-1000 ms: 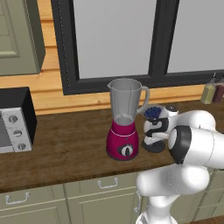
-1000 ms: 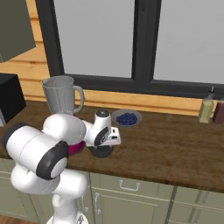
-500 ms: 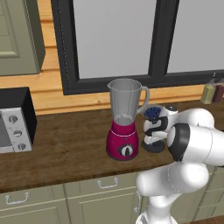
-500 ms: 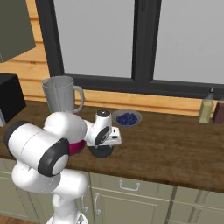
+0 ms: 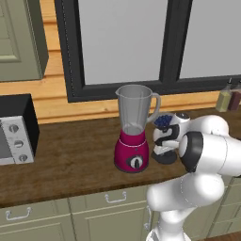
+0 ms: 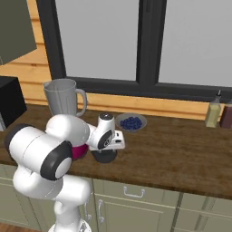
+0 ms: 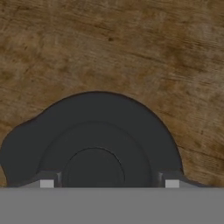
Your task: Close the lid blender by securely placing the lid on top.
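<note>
The blender (image 5: 134, 136) stands on the wooden counter with its magenta base, black dial and tall grey jar, which is uncovered at the top. The jar (image 6: 63, 99) rises behind my arm in the right base view. Just right of the blender the black round lid (image 5: 164, 157) lies flat on the counter. My gripper (image 5: 162, 150) points straight down onto it. In the hand view the lid (image 7: 96, 131) sits close below, and the gripper (image 7: 109, 183) is open, with a fingertip on either side of the raised centre. From the right, the lid (image 6: 104, 157) shows under the hand (image 6: 106, 147).
A bowl of blue berries (image 5: 163, 121) sits behind the lid near the wall. A microwave (image 5: 14, 129) stands at the far left of the counter, and two bottles (image 5: 226, 98) at the far right. Bare wood (image 6: 181, 154) stretches right of the lid.
The arm and lid stay where they were. The hand has held its place low over the lid.
</note>
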Tool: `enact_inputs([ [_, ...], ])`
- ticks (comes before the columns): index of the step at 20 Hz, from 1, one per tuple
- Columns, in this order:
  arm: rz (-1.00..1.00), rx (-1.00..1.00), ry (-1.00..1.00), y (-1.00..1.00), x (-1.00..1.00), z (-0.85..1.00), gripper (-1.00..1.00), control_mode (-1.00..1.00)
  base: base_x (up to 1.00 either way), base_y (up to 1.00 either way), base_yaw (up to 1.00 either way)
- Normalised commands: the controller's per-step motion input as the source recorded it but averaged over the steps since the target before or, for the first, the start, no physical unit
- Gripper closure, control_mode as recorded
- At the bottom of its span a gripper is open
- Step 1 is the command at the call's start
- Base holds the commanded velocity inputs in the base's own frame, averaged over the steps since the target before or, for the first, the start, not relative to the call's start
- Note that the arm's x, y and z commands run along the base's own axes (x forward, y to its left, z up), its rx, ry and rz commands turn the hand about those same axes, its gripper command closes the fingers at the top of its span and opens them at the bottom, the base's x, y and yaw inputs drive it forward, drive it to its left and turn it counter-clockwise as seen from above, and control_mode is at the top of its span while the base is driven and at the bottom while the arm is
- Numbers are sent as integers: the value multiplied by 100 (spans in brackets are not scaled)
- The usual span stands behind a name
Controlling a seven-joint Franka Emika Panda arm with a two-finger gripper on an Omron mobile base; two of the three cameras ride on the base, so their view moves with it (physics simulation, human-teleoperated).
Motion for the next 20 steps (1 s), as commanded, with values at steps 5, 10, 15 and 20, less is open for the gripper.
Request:
enact_inputs([
  [5, 0, 0, 0, 17, 0, -17, 100, -100, 0, 0, 0],
  [10, 0, 0, 0, 14, 0, -20, 100, -100, 0, 0, 0],
  [15, 0, 0, 0, 15, 0, -21, 100, -100, 0, 0, 0],
  [20, 0, 0, 0, 16, 0, -20, 100, -100, 0, 0, 0],
])
